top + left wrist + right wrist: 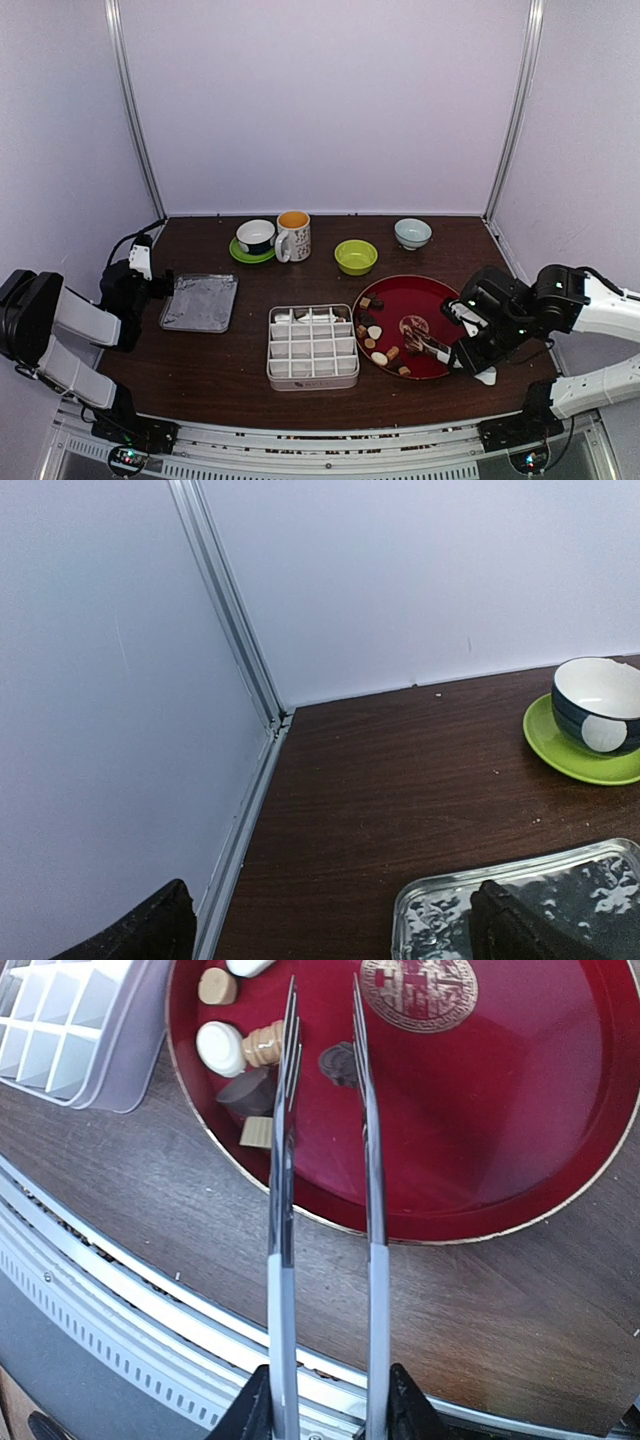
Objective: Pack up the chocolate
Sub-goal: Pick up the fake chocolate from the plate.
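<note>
Several pieces of chocolate (pixel 375 335), brown, dark and cream-white, lie along the left side of a red plate (pixel 435 295). In the right wrist view they cluster at the plate's upper left (pixel 245 1050), and one dark piece (pixel 340 1062) lies between the tips of metal tongs (pixel 283 1210). My right gripper (pixel 325 1405) is shut on the tongs' handle end, and the tong arms stand a little apart over the plate (pixel 480 1140). A white divided box (pixel 312 347) sits left of the plate. My left gripper (pixel 335 930) hangs open and empty at the table's far left.
A crinkled foil tray (pixel 200 302) lies by the left gripper. Along the back stand a dark cup on a green saucer (pixel 255 240), a mug (pixel 293 236), a green bowl (pixel 356 256) and a pale bowl (pixel 412 233). The table's front rail (pixel 120 1320) runs close under the tongs.
</note>
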`<state>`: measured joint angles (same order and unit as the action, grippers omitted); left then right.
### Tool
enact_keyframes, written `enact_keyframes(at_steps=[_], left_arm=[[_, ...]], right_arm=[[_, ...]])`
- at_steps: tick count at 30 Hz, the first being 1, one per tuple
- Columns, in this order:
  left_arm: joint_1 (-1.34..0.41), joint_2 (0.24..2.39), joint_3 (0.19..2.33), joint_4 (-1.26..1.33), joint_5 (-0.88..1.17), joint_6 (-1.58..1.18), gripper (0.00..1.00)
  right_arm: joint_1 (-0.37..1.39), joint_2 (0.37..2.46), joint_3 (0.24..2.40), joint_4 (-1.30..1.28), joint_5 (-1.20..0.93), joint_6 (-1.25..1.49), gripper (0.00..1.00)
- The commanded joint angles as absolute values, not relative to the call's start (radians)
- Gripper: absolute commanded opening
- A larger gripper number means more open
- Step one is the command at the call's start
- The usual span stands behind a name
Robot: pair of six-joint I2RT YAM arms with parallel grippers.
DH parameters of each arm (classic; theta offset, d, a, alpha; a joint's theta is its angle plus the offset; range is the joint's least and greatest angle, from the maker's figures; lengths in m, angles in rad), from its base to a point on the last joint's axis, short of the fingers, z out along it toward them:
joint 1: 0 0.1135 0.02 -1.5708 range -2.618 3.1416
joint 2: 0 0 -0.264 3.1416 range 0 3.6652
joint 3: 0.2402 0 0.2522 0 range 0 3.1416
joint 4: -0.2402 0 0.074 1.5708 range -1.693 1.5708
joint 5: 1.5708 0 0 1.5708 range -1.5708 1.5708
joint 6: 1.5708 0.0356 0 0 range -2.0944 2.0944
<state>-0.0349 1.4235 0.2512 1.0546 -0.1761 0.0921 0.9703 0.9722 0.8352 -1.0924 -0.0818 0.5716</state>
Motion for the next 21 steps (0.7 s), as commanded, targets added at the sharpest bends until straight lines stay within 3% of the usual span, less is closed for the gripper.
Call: enact_keyframes(at_steps=[1,21], left_arm=[[-0.027,1.425,0.267,1.117,-0.175,0.092,0.98],[-0.027,1.425,0.267,1.117,-0.175,0.092,0.98]], right_arm=[[0.947,0.950,0.848,-1.126,-0.034,0.567,0.35],[0.933,0.993,0.805,-1.067,-0.080,0.566,0.40]])
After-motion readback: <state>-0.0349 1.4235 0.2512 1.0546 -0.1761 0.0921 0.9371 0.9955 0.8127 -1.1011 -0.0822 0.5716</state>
